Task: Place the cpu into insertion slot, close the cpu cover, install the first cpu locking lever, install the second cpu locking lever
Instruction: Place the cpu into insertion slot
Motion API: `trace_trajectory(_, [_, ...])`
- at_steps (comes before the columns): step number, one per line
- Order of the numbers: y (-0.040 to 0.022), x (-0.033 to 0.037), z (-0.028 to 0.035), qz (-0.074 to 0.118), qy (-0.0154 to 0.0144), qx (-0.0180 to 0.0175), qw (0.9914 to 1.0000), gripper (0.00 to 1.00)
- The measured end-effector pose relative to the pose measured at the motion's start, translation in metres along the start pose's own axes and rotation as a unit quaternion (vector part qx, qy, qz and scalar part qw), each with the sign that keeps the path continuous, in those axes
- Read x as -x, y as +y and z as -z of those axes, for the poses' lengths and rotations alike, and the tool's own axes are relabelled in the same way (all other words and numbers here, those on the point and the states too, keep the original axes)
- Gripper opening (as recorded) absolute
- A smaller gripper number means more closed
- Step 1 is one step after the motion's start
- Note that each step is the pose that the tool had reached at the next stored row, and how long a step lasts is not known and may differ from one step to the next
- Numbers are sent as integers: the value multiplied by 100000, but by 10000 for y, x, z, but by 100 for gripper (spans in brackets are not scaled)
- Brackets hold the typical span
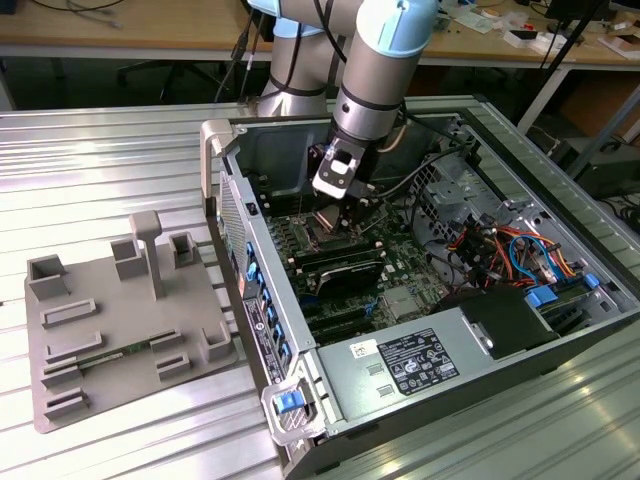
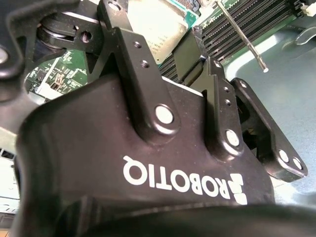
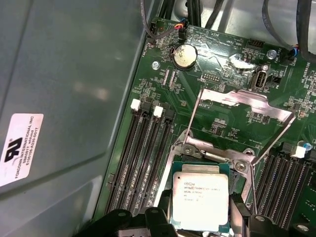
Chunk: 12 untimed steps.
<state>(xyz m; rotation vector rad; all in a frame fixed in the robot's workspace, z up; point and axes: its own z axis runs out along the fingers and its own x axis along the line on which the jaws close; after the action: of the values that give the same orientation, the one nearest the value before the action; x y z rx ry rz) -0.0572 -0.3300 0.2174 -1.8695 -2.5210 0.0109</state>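
Note:
The cpu (image 3: 200, 200), a silver-topped square chip, is held just above the insertion slot, whose metal rim (image 3: 207, 157) shows along one edge. My gripper (image 3: 200, 219) is over it, with black fingers (image 3: 158, 219) pressed to its two opposite sides. In the second wrist view the cpu (image 2: 158, 24) shows between the same fingers (image 2: 121, 34). The cpu cover (image 3: 244, 100), a silver frame, stands raised on its hinge beyond the chip. A thin lever rod (image 2: 242, 34) sticks up beside the socket. In the exterior view the gripper (image 1: 335, 215) reaches down inside the open computer case (image 1: 225, 150).
Long black memory slots (image 3: 143, 153) run on both sides of the socket. A coin battery (image 3: 185, 54) and cables (image 1: 500, 245) lie further along the board. The grey case wall (image 3: 59, 98) stands close by. A grey fixture plate (image 1: 120, 320) lies at the exterior view's left.

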Motion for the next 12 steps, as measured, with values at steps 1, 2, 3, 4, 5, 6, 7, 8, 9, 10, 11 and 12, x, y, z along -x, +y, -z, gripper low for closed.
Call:
trace_trajectory(1, [0, -1, 0, -201, 2, 2, 100000, 55])
trace_trajectory(2, [1, -4, -1, -416, 2, -2, 99999, 55])
trace_trajectory(3, [2, -7, -1, -699, 4, -2, 99998, 55])
trace_trajectory(4, [2, -10, -1, -1024, 5, -4, 99995, 55])
trace_trajectory(5, [0, -13, -2, -1411, 16, 2, 99990, 55])
trace_trajectory(6, [-2, -16, -3, -1653, 17, 4, 99986, 55])
trace_trajectory(7, [-6, -19, -4, -1957, 9, -8, 99981, 55])
trace_trajectory(8, [-12, -21, -5, -2346, 9, -11, 99972, 55])
trace_trajectory(9, [-14, -22, -7, -2507, 17, -6, 99969, 55])
trace_trajectory(10, [-16, -22, -8, -2678, 16, -7, 99964, 55])
trace_trajectory(11, [-18, -23, -8, -2830, 20, -6, 99960, 55])
trace_trajectory(12, [-21, -24, -10, -3093, 20, -9, 99952, 55])
